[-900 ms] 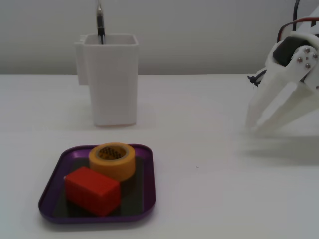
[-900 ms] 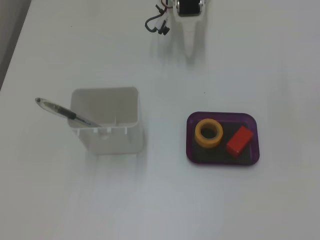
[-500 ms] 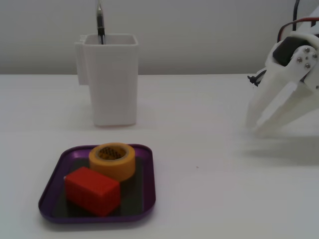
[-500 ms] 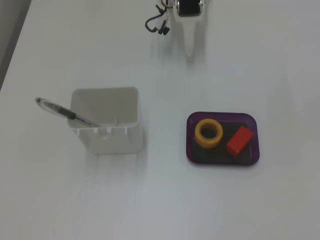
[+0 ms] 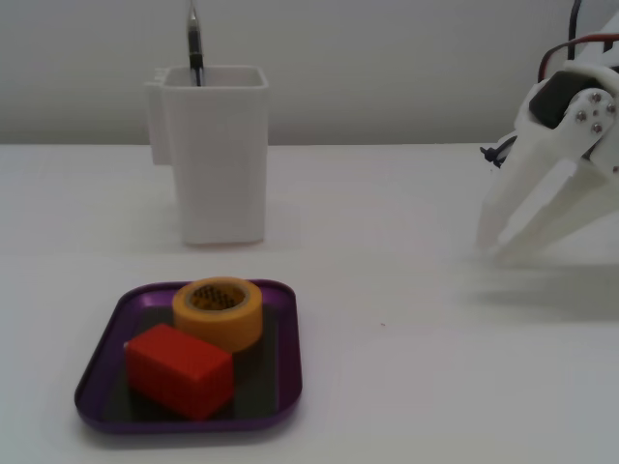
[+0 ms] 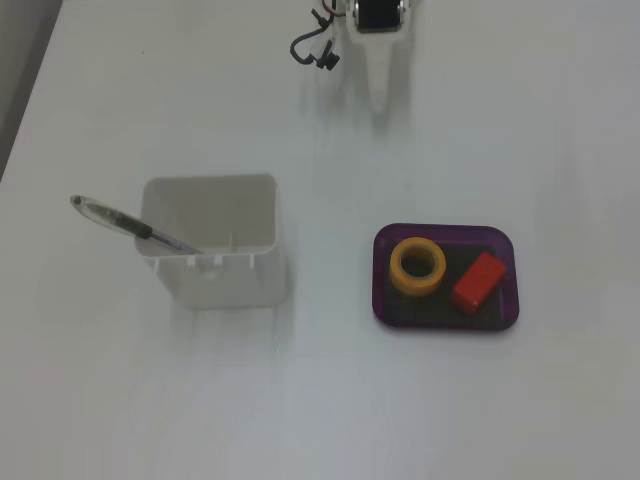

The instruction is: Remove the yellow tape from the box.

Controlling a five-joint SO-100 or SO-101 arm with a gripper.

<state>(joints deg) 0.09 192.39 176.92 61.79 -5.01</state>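
In a fixed view from table height, the white gripper hangs at the right edge, pointing down and to the left, its tips close to the white table. Its two fingers are nearly closed with nothing between them; it holds nothing and touches none of the objects. The yellow tape lies flat inside the box, a shallow purple tray at lower left, toward the tray's back edge. A red block sits in the same tray, in front of the roll and touching it or very nearly so. Behind the tray stands a tall white container with a pen sticking up from it. Open table lies between the gripper and the tray, which are well apart.

In a fixed view looking down from above, the gripper enters at the top centre and points down the picture; from here its fingers overlap and their spread cannot be judged. The box sits at right of centre, below the gripper and well apart from it. The yellow tape lies in the tray's left half, the red block in its right half. The white container stands to the left, with the pen leaning out over its left rim. Nothing lies between the gripper and the tray.
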